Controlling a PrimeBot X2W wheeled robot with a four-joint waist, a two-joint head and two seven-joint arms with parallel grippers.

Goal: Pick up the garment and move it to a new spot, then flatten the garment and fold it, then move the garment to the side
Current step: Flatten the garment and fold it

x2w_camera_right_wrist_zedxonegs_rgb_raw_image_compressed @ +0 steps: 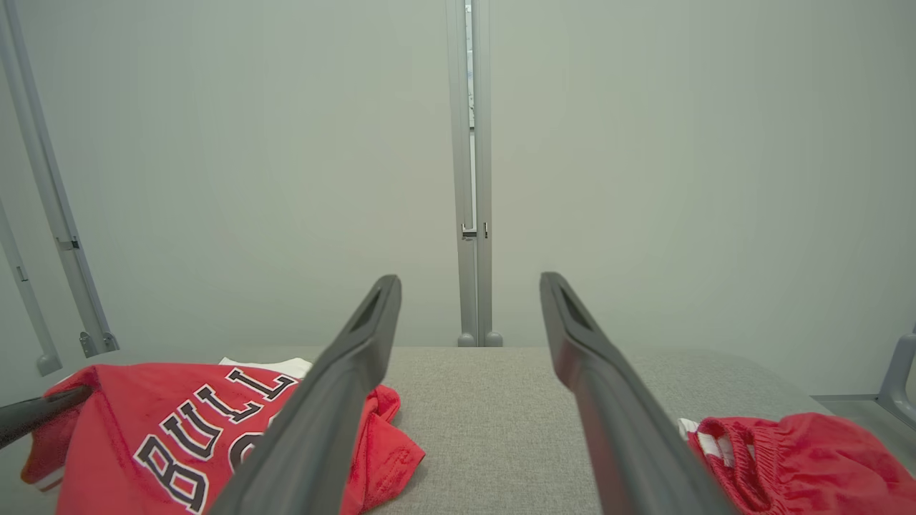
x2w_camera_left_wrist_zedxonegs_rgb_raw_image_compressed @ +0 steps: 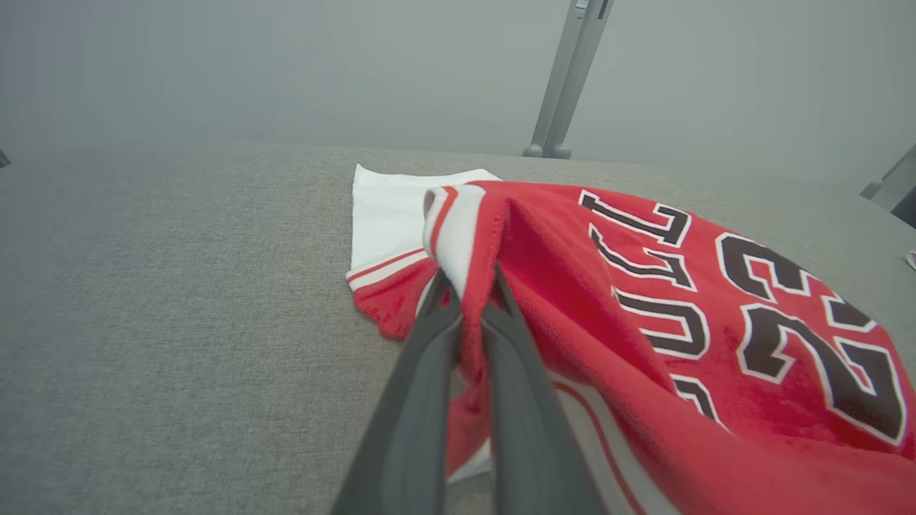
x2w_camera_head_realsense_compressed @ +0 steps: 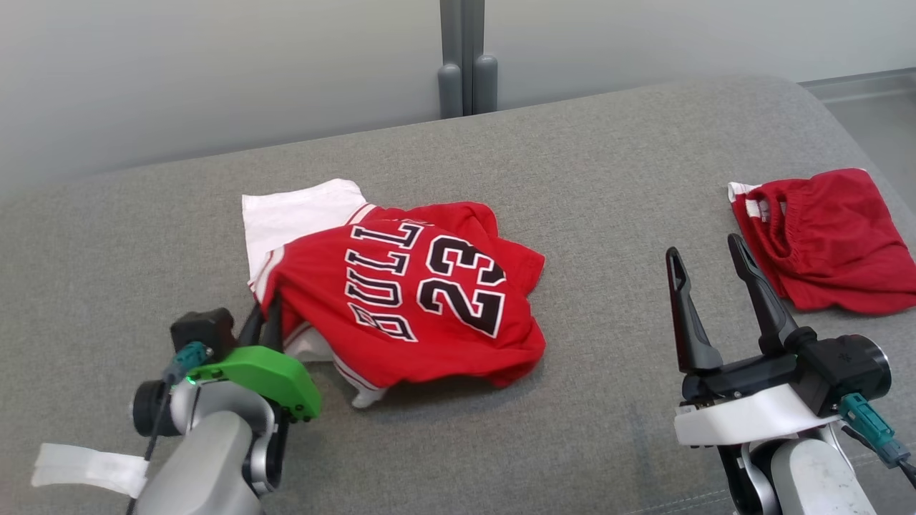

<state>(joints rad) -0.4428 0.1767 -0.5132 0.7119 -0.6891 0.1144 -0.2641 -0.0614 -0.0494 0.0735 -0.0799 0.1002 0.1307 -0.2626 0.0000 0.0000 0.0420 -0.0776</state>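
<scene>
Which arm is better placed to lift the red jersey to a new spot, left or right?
Left. The left gripper is shut on the red jersey's edge, fabric bunched between its fingers. The right gripper is open, apart from the jersey, nearer the red shorts.

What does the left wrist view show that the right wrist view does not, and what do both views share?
Left wrist view: the left gripper shut on the white-trimmed edge of the red jersey, with the number 23 readable. Right wrist view: the right gripper, open and holding nothing, and the red shorts lying to its right. Both: the jersey with its BULL lettering, the white fabric behind it, the grey cushion and the grey post.
</scene>
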